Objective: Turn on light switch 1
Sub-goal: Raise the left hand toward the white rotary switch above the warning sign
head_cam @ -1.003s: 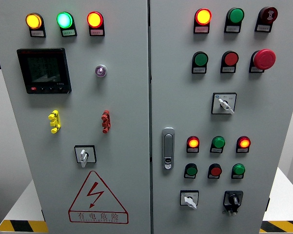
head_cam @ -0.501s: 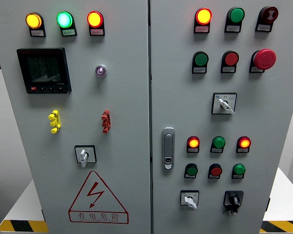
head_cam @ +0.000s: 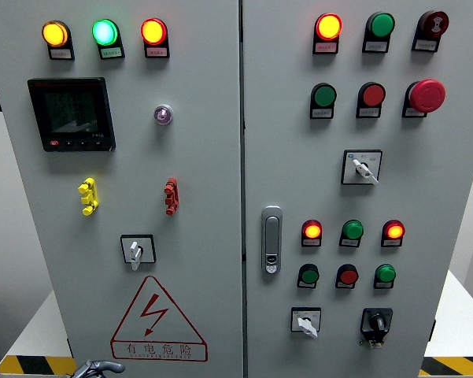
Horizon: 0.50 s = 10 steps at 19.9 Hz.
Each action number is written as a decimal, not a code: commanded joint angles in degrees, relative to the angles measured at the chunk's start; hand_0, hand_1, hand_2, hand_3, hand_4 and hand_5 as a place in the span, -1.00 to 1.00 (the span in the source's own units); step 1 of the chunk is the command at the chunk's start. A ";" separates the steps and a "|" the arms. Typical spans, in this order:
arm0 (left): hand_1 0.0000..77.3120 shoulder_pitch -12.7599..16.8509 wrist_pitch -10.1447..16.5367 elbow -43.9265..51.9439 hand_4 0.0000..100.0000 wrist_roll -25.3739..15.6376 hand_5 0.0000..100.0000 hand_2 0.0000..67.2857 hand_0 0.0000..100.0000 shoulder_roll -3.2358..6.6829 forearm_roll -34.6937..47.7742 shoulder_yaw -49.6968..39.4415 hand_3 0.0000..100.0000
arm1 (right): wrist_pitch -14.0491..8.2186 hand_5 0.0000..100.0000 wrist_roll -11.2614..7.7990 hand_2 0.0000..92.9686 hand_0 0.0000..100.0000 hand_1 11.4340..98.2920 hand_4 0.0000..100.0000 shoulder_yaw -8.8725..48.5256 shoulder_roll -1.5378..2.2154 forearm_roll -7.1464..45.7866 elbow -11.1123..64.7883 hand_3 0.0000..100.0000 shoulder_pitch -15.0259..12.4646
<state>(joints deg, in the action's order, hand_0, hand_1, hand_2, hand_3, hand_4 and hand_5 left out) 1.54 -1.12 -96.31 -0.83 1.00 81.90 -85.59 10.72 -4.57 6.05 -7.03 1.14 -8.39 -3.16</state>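
A grey electrical cabinet with two doors fills the head view. The left door [head_cam: 197, 181] carries a white rotary selector switch [head_cam: 136, 250] above a red warning triangle [head_cam: 157, 319]. Three more selector switches are on the right door: a white one at mid height [head_cam: 363, 168], a white one low down [head_cam: 305, 322] and a black one [head_cam: 376, 323] beside it. The labels are too small to read, so which is switch 1 is unclear. A small part of my left hand [head_cam: 99, 368] shows at the bottom edge, below the warning triangle and apart from every switch.
Lit yellow, green and red lamps [head_cam: 104, 32] run along the left door's top, above a black meter display [head_cam: 71, 114]. The right door holds rows of lamps and push buttons, a red emergency stop [head_cam: 426, 94] and a metal door handle [head_cam: 271, 239].
My left hand has come up into view at the bottom edge left of the middle. The lamps and switches look the same.
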 commanded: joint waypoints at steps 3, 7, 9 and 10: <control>0.41 -3.99 0.68 -0.19 0.97 1.18 0.53 0.26 -1.00 -1.35 -0.16 -0.37 0.67 | 0.00 -0.79 0.00 -1.00 -1.00 -0.81 -0.61 -0.08 -0.01 0.00 0.05 -0.61 0.00; 0.43 -10.84 0.59 0.07 0.95 5.55 0.48 0.26 -1.00 -1.53 -0.24 -1.16 0.66 | 0.00 -0.79 0.00 -1.00 -1.00 -0.81 -0.61 -0.08 -0.01 0.00 -0.04 -0.61 0.00; 0.46 -12.26 0.50 -0.37 0.95 7.68 0.46 0.26 -1.00 -2.31 -0.16 -1.16 0.65 | 0.00 -0.79 0.00 -1.00 -1.00 -0.81 -0.61 -0.08 -0.01 0.00 -0.04 -0.61 0.00; 0.47 -12.61 0.41 -0.37 0.94 7.68 0.44 0.26 -1.00 -3.02 0.10 -1.07 0.65 | 0.00 -0.79 0.00 -1.00 -1.00 -0.81 -0.61 -0.08 -0.01 0.00 0.04 -0.61 0.00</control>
<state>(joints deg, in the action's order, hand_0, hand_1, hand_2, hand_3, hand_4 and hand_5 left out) -10.15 -0.58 -96.48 6.05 -1.17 81.72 -86.72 10.72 -4.57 5.99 -7.03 1.14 -8.39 -3.17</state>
